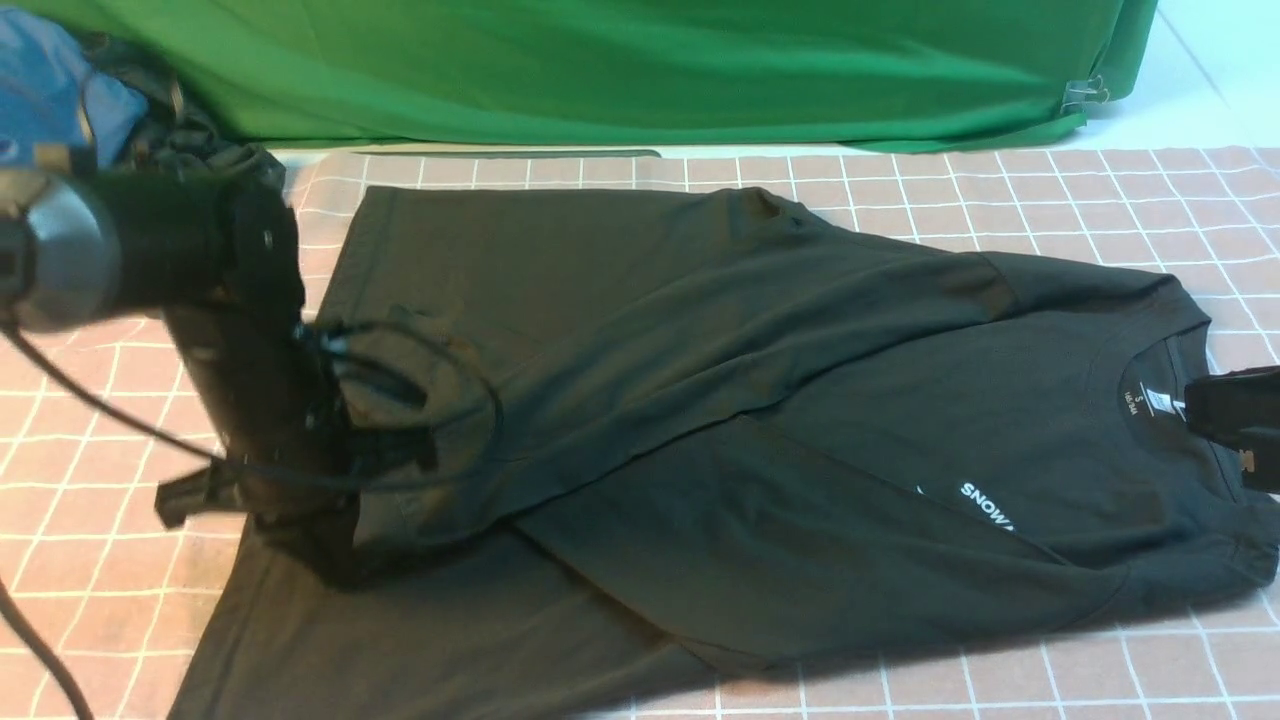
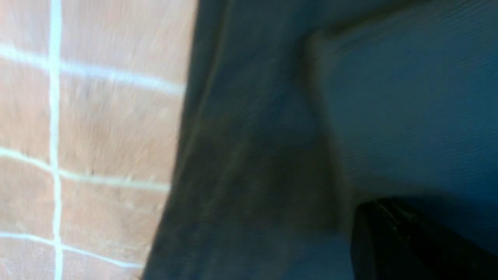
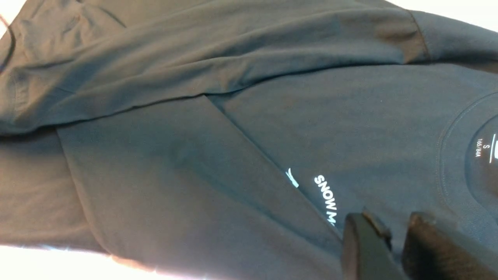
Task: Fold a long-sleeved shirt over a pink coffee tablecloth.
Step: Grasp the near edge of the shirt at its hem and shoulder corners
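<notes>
Since the long-sleeved shirt (image 1: 700, 400) looks soft and limp, its hem corners seem best to pinch; left fingers (image 2: 408, 241) are pressed together, right fingers (image 3: 365, 249) slightly spread.

left arm (image 1: 235, 345): black, grey round joint cap | cables (image 1: 470, 385): black, looped | right tool (image 3: 391, 233): black, two fingers

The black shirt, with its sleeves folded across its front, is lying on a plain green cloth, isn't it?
Not quite. The black shirt has its sleeves folded across its front, but it lies on the pink gridded tablecloth. The green cloth is only the backdrop behind it. The front view shows this.
</notes>
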`<state>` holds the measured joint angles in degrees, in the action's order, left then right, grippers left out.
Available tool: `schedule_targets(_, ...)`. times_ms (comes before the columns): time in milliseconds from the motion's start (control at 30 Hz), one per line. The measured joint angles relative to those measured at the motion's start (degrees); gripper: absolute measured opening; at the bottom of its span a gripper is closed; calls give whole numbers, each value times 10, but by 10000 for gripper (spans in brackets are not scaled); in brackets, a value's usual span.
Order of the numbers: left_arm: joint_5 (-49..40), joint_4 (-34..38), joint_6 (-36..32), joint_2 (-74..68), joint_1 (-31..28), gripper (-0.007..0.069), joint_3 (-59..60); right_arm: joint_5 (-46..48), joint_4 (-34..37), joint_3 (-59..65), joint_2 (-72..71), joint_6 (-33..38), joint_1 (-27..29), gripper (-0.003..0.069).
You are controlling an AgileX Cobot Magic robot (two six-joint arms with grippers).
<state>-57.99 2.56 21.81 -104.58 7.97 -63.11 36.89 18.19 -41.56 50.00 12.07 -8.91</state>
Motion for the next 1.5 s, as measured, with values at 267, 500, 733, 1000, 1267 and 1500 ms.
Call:
schedule_targets(267, -1, -38, 37, 79, -1, 13, 12, 7, 0, 0, 0, 0, 0, 196)
schedule_targets(500, -24, -64, 52, 209, -1, 13, 68, 31, 0, 0, 0, 1, 0, 197)
schedule_targets(733, -11, -103, 60, 283, -1, 19, 216, 38, 1, 0, 0, 1, 0, 197)
schedule_targets(1000, 79, -122, 66, 286, -1, 211, 306, 38, 1, 0, 0, 1, 0, 197)
schedule_targets(1267, 141, -137, 91, 286, -1, 485, 332, 38, 1, 0, 0, 2, 0, 197)
schedule_targets(1500, 178, -133, 90, 286, -1, 489, 343, 38, 1, 0, 0, 2, 0, 197)
